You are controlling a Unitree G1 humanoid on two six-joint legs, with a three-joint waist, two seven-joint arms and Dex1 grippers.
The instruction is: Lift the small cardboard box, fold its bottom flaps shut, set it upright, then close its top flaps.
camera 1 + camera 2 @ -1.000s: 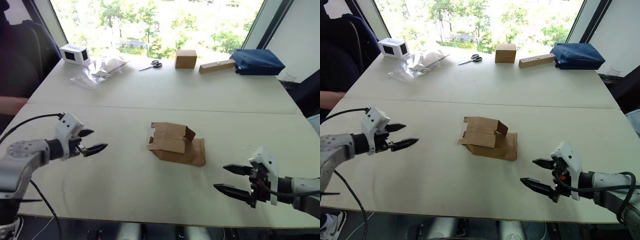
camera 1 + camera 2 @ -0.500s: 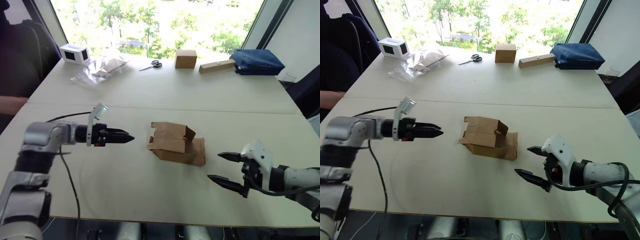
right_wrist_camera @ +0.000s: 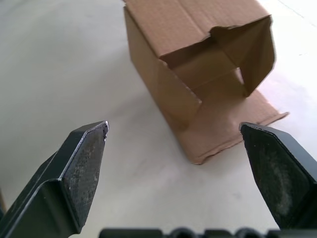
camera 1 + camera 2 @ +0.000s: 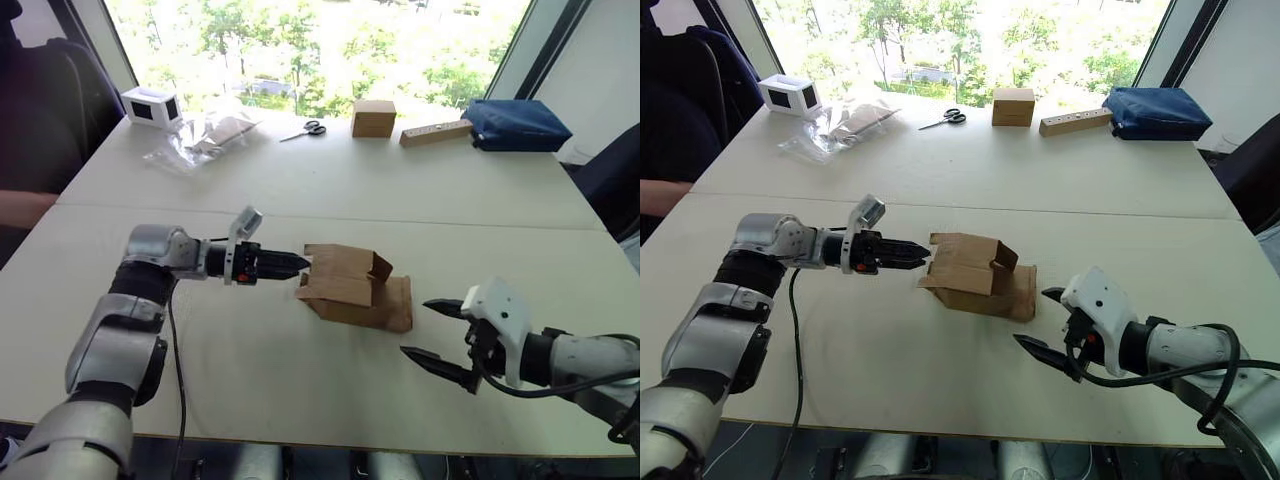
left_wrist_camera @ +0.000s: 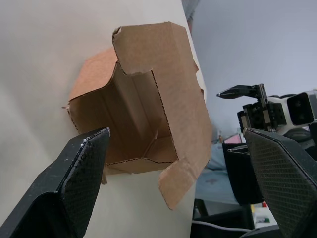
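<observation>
The small cardboard box (image 4: 345,288) lies on its side in the middle of the table, and flaps at both ends hang open. One flap (image 4: 397,302) lies flat on the table at its right end. My left gripper (image 4: 300,264) reaches in from the left with its tips at the box's left end. In the left wrist view its fingers (image 5: 74,183) stand wide apart, open, framing the box's hollow inside (image 5: 143,109). My right gripper (image 4: 428,332) hovers open just right of the box and holds nothing. Its view looks into the other open end (image 3: 208,64).
Along the far edge stand a white box (image 4: 150,106), plastic bags (image 4: 195,140), scissors (image 4: 303,130), a squarer brown box (image 4: 372,118), a wooden block (image 4: 435,132) and a blue bag (image 4: 515,124). A person's arm (image 4: 20,208) rests at the table's left edge.
My left gripper has swept right across the table to the box's left end. My right gripper has edged left and forward toward the box. The box has stayed put.
</observation>
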